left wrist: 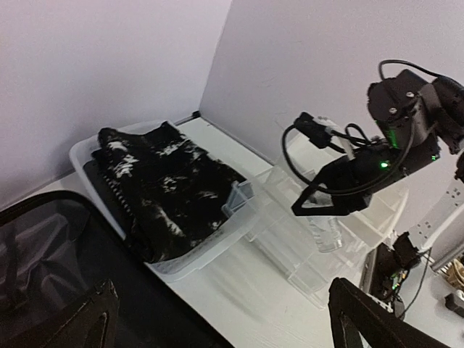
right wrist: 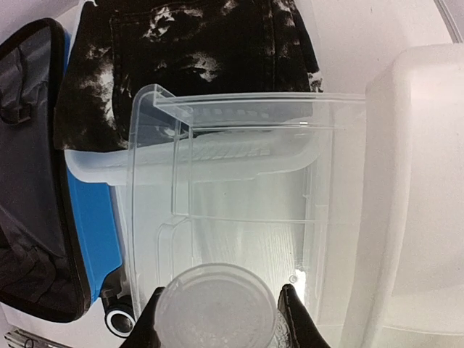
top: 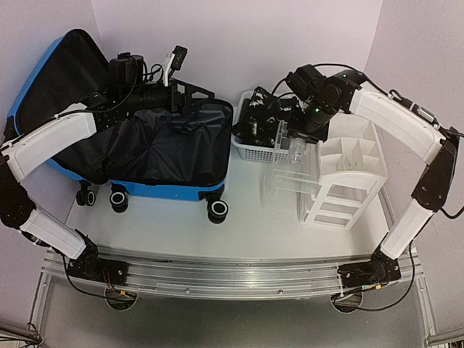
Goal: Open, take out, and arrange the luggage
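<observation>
The luggage (top: 168,191), a bright blue suitcase, lies open at the left, its black-lined lid leaning toward the left wall. Its black lining (left wrist: 43,246) fills the lower left of the left wrist view, and its blue shell (right wrist: 90,225) and a wheel show in the right wrist view. My left gripper (top: 190,98) hovers over the open case near its right edge, open wide (left wrist: 222,290) with nothing between its fingers. My right gripper (top: 296,141) is shut on a clear round plastic container (right wrist: 217,308), which it holds over a clear plastic bin (right wrist: 239,196).
A white perforated basket (top: 250,151) holding a black-and-white garment (left wrist: 167,188) stands right of the suitcase. The clear bin (top: 290,174) sits in front of it, beside a white compartmented organizer (top: 348,174). Walls close in at the back and on both sides.
</observation>
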`<move>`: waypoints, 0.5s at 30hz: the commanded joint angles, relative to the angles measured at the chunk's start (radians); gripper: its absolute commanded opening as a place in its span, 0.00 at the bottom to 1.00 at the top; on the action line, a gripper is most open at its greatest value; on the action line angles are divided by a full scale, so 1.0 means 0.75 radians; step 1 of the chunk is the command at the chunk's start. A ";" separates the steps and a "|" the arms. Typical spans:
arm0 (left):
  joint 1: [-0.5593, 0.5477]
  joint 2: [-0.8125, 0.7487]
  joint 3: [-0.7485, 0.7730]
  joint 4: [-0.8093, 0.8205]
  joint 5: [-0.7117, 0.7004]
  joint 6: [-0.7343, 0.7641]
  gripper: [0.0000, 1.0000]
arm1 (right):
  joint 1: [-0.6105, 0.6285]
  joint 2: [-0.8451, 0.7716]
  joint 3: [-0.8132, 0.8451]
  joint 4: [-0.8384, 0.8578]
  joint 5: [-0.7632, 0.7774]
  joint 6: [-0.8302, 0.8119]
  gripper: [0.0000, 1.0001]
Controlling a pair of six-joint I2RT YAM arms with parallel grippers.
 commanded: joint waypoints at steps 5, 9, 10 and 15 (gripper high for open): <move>0.002 -0.076 -0.142 -0.274 -0.423 -0.033 0.99 | -0.038 0.100 0.012 -0.002 -0.074 0.058 0.20; 0.002 -0.067 -0.187 -0.331 -0.391 -0.021 0.98 | -0.047 0.101 -0.016 -0.001 -0.075 0.061 0.22; 0.002 -0.061 -0.198 -0.339 -0.373 -0.013 0.98 | -0.048 0.103 -0.018 -0.002 -0.077 0.059 0.22; 0.004 0.016 -0.219 -0.387 -0.212 0.161 0.97 | -0.050 0.133 0.005 -0.002 -0.136 0.032 0.35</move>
